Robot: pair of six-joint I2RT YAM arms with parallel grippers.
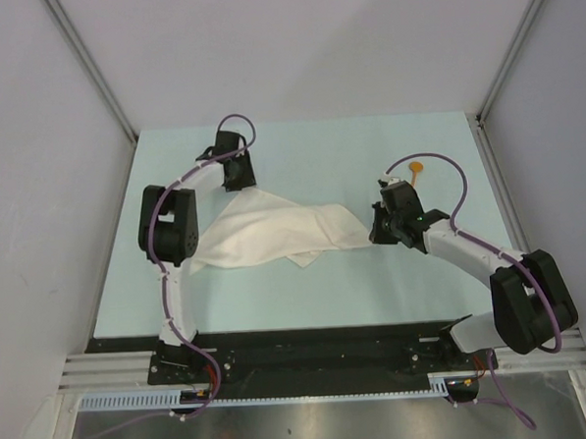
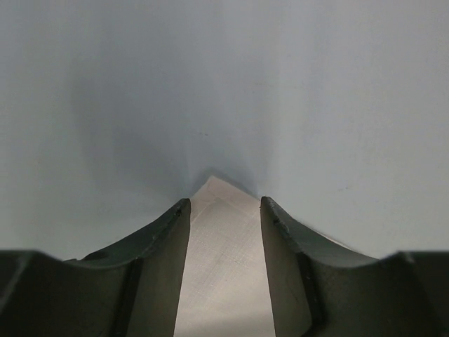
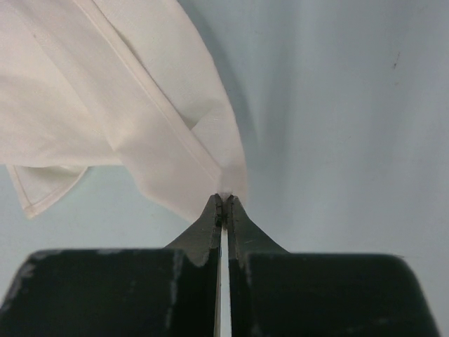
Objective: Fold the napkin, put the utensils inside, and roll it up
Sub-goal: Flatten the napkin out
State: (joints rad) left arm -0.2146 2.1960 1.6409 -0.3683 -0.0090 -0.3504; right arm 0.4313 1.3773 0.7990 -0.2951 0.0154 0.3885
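Observation:
The cream-white napkin [image 1: 274, 230] lies crumpled across the middle of the pale table [image 1: 306, 288]. My left gripper [image 1: 237, 178] is at its far left corner. In the left wrist view that gripper [image 2: 224, 203] has its jaws apart, and the napkin's corner [image 2: 224, 267] lies flat between them, untouched by either finger. My right gripper [image 1: 377, 237] is at the napkin's right end. In the right wrist view it [image 3: 226, 200] is shut on a corner of the napkin [image 3: 105, 91], which hangs away from it in folds. The small orange spoon [image 1: 415, 167] lies just beyond the right gripper.
Grey walls [image 1: 34, 145] enclose the table on the left, back and right. The arm bases stand on a black rail [image 1: 310, 351] at the near edge.

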